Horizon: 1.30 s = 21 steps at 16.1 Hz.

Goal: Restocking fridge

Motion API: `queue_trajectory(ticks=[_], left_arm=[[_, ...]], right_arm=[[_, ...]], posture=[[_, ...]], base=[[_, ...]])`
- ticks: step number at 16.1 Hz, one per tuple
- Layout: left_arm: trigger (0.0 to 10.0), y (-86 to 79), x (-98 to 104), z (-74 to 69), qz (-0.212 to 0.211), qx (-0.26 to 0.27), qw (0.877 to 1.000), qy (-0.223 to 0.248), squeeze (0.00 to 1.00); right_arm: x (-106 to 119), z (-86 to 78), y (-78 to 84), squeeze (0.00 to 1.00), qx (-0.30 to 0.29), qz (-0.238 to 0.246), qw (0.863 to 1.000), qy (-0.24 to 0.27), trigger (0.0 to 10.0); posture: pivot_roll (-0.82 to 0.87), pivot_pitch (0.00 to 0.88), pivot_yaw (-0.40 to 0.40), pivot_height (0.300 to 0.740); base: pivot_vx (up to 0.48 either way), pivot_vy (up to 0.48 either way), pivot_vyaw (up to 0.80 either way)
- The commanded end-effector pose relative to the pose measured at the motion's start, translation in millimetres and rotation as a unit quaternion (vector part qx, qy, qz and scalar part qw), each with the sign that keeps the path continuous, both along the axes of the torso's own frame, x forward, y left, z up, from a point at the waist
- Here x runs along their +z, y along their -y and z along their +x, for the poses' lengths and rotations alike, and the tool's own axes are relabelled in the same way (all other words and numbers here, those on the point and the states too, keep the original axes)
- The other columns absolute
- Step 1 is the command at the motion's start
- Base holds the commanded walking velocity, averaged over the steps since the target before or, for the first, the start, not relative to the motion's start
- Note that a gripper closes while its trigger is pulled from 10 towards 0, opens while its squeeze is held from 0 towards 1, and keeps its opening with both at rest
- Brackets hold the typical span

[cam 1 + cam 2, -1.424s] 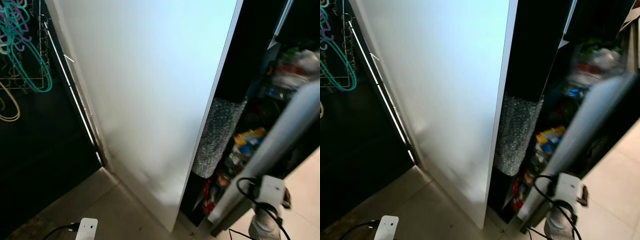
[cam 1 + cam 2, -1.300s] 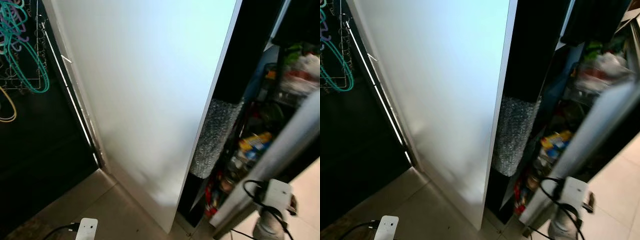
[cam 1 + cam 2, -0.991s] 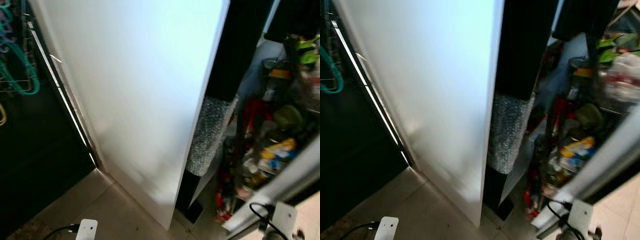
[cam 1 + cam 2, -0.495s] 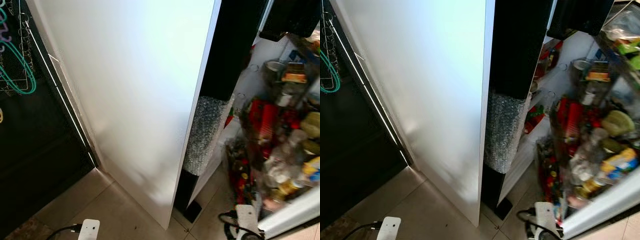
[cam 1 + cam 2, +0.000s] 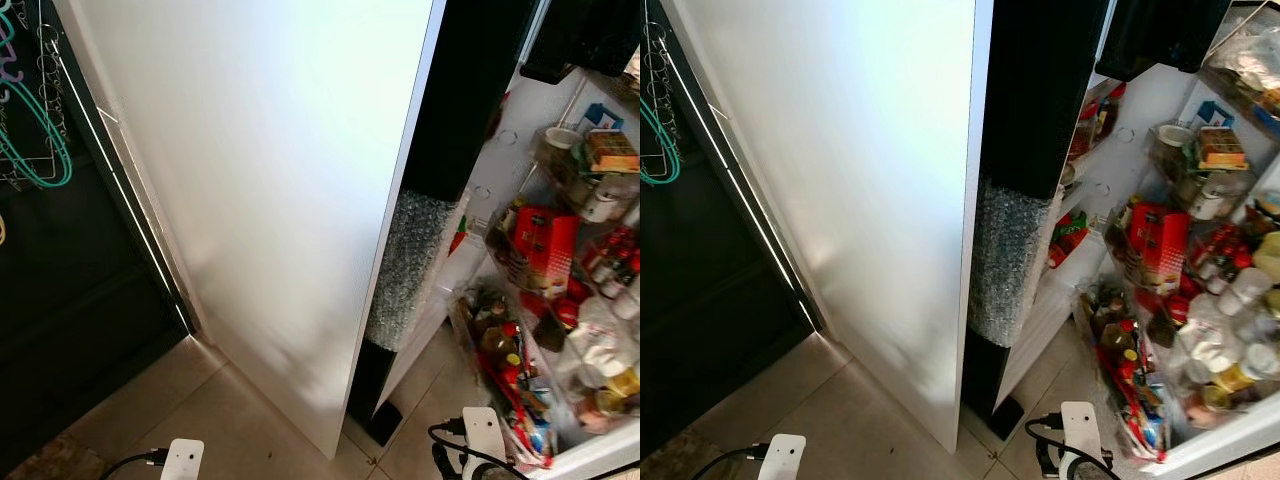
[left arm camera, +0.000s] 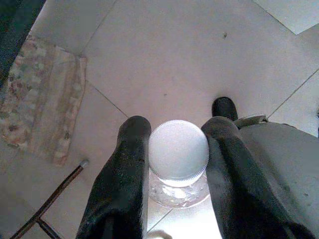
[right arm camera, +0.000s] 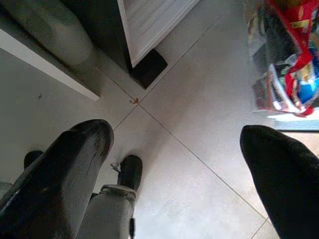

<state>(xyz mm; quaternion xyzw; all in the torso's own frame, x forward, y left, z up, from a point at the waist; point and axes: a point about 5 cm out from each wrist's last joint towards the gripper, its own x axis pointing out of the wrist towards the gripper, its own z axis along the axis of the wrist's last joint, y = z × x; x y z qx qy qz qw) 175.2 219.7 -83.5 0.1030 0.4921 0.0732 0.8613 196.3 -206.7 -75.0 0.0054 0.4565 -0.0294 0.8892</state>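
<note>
Pale floor tiles run beneath a tall white fridge side panel, beside which the fridge door stands swung wide, its racks crammed with jars, red cartons and bottles, leaving little free shelf room for new stock. Between panel and door, a black upright edge wrapped partway in bubble wrap stands close to the opening, something the arms would likely have to clear when reaching in. To the robot's left, a dark recess holds a wire rack hung with teal hangers. Low at the robot's left side, the left gripper has its two black fingers clamped on the neck of a clear bottle with a white cap, held upright and pointing at the floor, apparently carried ready for shelving. The right gripper hangs beside the door's lower rack, fingers spread wide apart and holding nothing, presumably kept free after handling the door. A patterned mat lies on the tiles nearby.
</note>
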Motion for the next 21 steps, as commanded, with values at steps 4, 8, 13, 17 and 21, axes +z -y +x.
queue_trajectory(ticks=[4, 8, 13, 17, 21], left_arm=[[10.0, 2.9, -2, -1.5, -0.005, -0.007, 1.0, -0.009, 0.0], [10.0, 3.2, -2, -1.9, -0.004, -0.01, 1.0, -0.01, 0.0], [10.0, 1.7, -2, -2.3, -0.001, -0.012, 1.0, -0.013, 0.0], [10.0, 0.6, -1, -2.5, 0.0, -0.012, 1.0, -0.012, 0.0], [10.0, -0.4, -2, -3.1, 0.002, -0.016, 1.0, -0.014, 0.0]], right_arm=[[-1, -4.0, 4.1, 0.0, -0.028, 0.004, 1.0, -0.005, 10.0], [-2, -4.1, 3.6, 0.0, -0.026, 0.003, 1.0, -0.009, 10.0], [-1, 0.5, -4.7, 0.0, 0.0, 0.002, 1.0, -0.005, 10.0], [-1, 0.2, -5.2, 0.0, -0.011, 0.006, 1.0, -0.008, 10.0], [-2, -0.2, -6.3, 0.0, -0.004, 0.005, 1.0, -0.009, 10.0]], posture=[[0.07, 0.007, -0.057, 0.74], [0.07, 0.009, -0.056, 0.74], [0.06, 0.0, -0.047, 0.74], [0.07, 0.0, -0.047, 0.74], [0.06, 0.0, -0.042, 0.74]], base=[[0.0, -0.217, 0.0], [0.0, -0.331, 0.0], [0.0, -0.384, 0.22], [0.0, -0.396, 0.18], [0.0, -0.398, 0.0]])
